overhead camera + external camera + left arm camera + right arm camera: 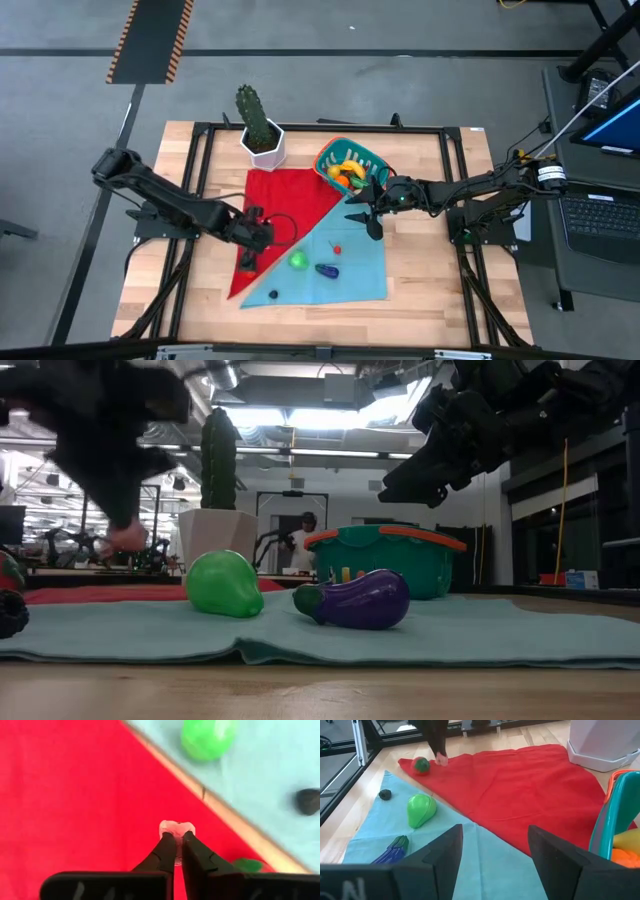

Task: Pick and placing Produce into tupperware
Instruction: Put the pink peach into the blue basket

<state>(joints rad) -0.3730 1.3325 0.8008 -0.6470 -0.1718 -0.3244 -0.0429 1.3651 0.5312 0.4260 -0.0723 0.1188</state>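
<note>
While no writing is readable, the left pincer point(175, 851) pinches a pink piece point(176, 828); the right pincer point(495, 850) gapes wide beside the tub point(340, 156).

Overhead, table-level, two wrist cameras — all share the cloth point(345, 265).

Tupperware point(352, 158): near table's point(430, 290) back edge, toy fruits inside, cactus pot point(264, 146) to its left. Pear point(298, 260), eggplant point(327, 270): on cloth point(360, 275) toward front edge, pear left.
</note>
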